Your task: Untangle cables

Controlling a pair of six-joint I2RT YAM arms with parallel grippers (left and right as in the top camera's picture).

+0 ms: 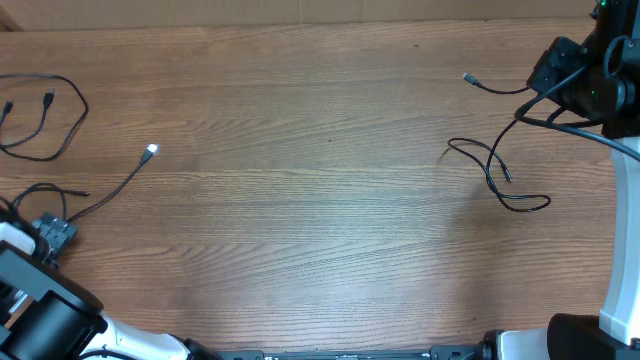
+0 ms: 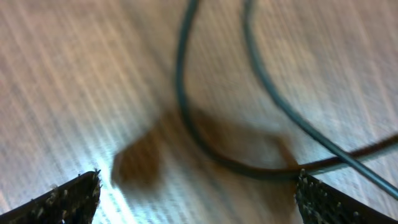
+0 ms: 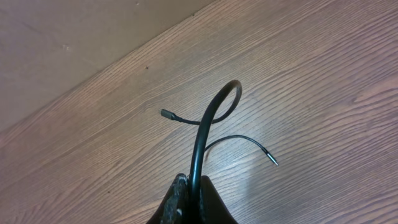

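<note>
Several thin black cables lie apart on the wooden table. At the far left one cable [image 1: 45,125] forms a loop, and a silver-tipped cable [image 1: 120,185] runs down toward my left gripper [image 1: 55,232]. In the blurred left wrist view that gripper [image 2: 198,199] is wide open just above the wood, with a cable loop [image 2: 186,118] ahead of its fingertips. At the top right, my right gripper [image 1: 545,85] is shut on a cable [image 1: 495,165] whose strands hang and curl onto the table. In the right wrist view the held cable [image 3: 202,134] rises from the shut jaws [image 3: 198,186], and its plug end [image 3: 165,113] sticks out to the left.
The table's far edge [image 1: 300,25] runs along the top, with a wall beyond it [image 3: 74,37]. Thicker black cabling [image 1: 570,125] hangs at the right arm. Bare wood [image 1: 320,200] spans the middle between the two cable groups.
</note>
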